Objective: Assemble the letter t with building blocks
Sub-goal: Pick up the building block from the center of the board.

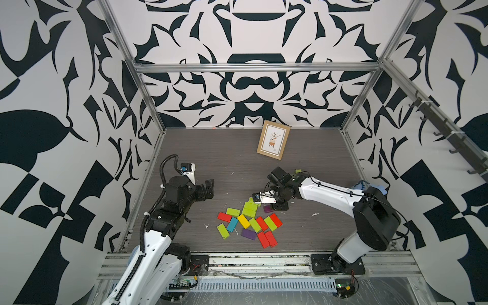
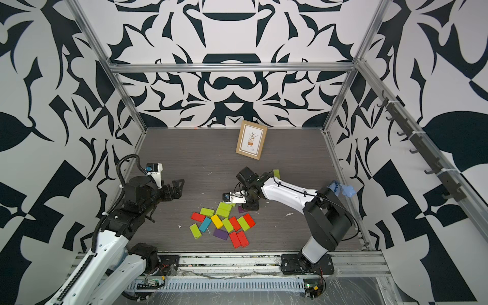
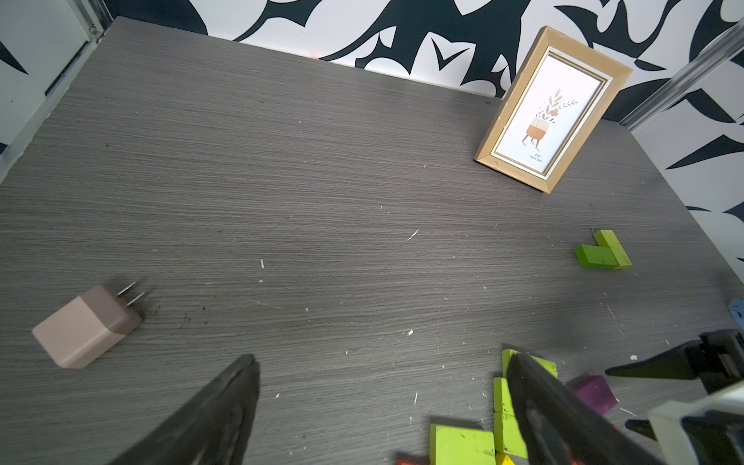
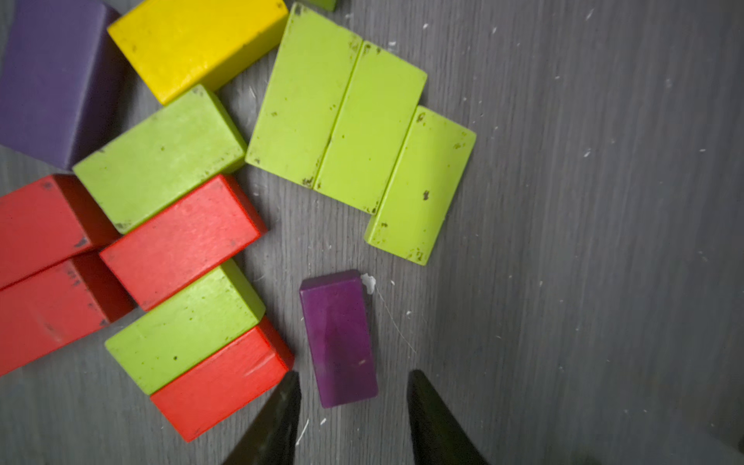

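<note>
1. Building blocks (image 1: 254, 225), small flat wooden rectangles in lime green, red, purple, yellow and blue, lie jumbled near the middle of the grey wood-grain bench (image 1: 211, 158).
2. Two lime green blocks (image 3: 604, 251) sit apart from the heap, touching at a right angle, likely the letter's start.
3. The right pincer (image 4: 354, 373) hangs partly open over one small purple block (image 4: 338, 338), a jaw on either side, gripping nothing.
4. The left pincer (image 1: 209, 188) gapes wide and empty.
5. Next, I judge: lower, close squarely on the purple block, and lift it clear of its neighbours.

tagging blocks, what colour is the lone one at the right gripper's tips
The block is purple, clearest in the right wrist view.
</note>
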Controlling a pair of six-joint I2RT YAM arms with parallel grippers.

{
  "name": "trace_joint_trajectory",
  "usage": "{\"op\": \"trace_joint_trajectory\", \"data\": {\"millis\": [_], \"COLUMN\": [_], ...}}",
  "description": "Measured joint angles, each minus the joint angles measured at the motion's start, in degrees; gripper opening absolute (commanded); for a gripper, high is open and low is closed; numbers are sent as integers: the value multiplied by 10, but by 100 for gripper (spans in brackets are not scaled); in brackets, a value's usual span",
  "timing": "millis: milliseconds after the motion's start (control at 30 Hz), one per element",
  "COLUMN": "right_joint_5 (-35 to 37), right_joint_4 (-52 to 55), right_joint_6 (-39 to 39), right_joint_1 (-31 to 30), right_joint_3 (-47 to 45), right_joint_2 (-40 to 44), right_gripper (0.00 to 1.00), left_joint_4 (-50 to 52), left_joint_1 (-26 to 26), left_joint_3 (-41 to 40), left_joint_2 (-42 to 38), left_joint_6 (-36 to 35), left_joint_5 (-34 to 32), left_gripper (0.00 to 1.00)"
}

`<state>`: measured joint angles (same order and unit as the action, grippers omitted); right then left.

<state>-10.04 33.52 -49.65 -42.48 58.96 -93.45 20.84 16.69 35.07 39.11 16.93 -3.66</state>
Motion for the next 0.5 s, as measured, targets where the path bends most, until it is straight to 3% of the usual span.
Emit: {"op": "trace_joint_trajectory", "data": {"millis": [500], "right_joint_5": [-3], "right_joint_4": [1], "right_joint_6": [-11], "right_joint_1": [0], "right_joint_3": [16], "right_joint_2": [-75], "right_gripper": [43], "left_joint_4": [0], "left_joint_1": [0], "left_joint_3": [0], "left_joint_2": [-4], "left_joint_6": [0], "left_joint_5": [0], "left_gripper": [100]}}
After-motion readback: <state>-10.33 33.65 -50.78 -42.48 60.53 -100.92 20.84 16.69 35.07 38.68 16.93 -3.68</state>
